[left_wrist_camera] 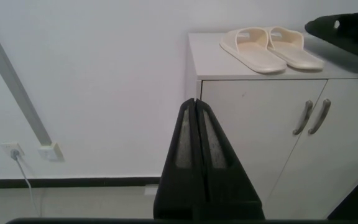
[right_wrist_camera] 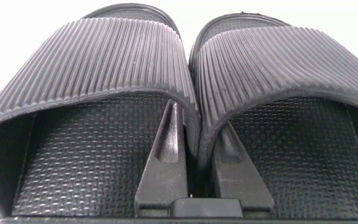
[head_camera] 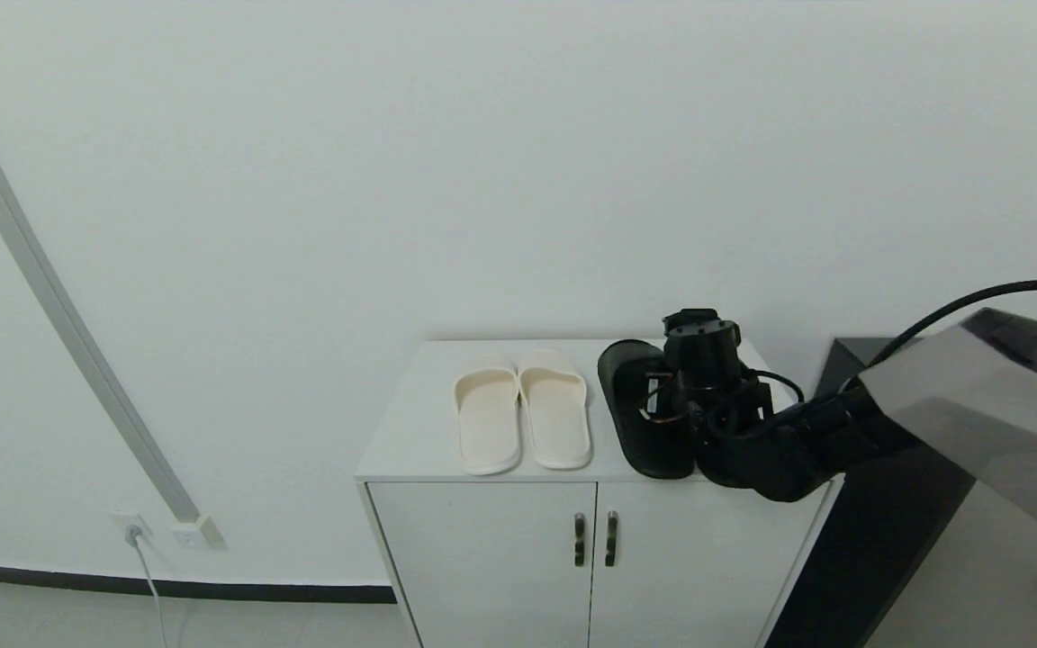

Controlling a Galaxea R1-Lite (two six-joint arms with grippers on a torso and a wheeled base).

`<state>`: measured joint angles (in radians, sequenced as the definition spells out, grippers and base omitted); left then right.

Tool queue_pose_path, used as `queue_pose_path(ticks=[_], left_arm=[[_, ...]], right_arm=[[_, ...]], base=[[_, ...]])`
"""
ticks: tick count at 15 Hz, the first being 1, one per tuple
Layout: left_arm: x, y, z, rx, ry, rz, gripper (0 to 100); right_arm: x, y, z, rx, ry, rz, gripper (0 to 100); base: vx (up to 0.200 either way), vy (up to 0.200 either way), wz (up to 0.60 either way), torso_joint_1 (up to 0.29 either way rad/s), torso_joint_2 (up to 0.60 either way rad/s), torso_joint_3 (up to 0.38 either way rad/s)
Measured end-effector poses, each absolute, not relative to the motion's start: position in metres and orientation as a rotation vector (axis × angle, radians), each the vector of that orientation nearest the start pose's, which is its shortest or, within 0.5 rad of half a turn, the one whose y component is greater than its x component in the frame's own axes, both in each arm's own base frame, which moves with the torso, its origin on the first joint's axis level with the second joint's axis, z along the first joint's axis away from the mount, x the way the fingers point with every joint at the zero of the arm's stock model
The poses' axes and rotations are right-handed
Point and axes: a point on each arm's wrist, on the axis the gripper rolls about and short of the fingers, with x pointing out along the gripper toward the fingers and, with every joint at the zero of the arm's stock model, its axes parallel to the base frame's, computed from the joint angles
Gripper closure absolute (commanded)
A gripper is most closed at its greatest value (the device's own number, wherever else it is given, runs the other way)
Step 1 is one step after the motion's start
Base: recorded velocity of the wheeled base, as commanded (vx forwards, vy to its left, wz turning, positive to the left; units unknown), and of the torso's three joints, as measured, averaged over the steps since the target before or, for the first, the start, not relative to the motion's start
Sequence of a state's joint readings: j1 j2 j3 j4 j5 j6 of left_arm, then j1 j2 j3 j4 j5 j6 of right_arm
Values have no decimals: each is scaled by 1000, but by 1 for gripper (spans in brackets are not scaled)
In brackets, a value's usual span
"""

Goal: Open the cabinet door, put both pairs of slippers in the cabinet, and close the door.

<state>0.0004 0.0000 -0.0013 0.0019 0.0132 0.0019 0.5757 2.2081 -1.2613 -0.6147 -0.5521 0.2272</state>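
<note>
A white cabinet (head_camera: pixel 410 432) stands against the wall with both doors (head_camera: pixel 482 567) closed and two handles (head_camera: pixel 594 538) at the centre. On its top, a cream pair of slippers (head_camera: pixel 523 409) lies left of a black pair of slippers (head_camera: pixel 644 423). My right gripper (head_camera: pixel 673 405) sits over the black pair. In the right wrist view, one finger (right_wrist_camera: pixel 163 155) is inside each black slipper (right_wrist_camera: pixel 104 74), and my right gripper (right_wrist_camera: pixel 197 127) clamps their touching inner walls. My left gripper (left_wrist_camera: pixel 195 104) is shut and empty, low and to the left of the cabinet (left_wrist_camera: pixel 253 124), away from the cream slippers (left_wrist_camera: pixel 272 48).
A grey cable duct (head_camera: pixel 50 297) runs slanted down the wall to a socket with a plugged cord (head_camera: pixel 131 531) left of the cabinet. A dark block (head_camera: pixel 852 540) stands a little way from the cabinet's right side. Open floor lies left of the cabinet.
</note>
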Motion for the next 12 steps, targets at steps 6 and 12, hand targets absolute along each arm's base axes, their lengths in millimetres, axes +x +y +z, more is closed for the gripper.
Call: queue_pose_path(ticks=[6, 12], left_arm=[[-23, 0, 76, 0, 0, 14, 100], [-23, 0, 76, 0, 0, 14, 100]], right_arm=[[244, 201, 157, 35, 317, 376, 100], [157, 164, 162, 33, 348, 680, 100]], base=[[0, 0, 0, 0, 0, 0], [0, 0, 0, 0, 0, 0]])
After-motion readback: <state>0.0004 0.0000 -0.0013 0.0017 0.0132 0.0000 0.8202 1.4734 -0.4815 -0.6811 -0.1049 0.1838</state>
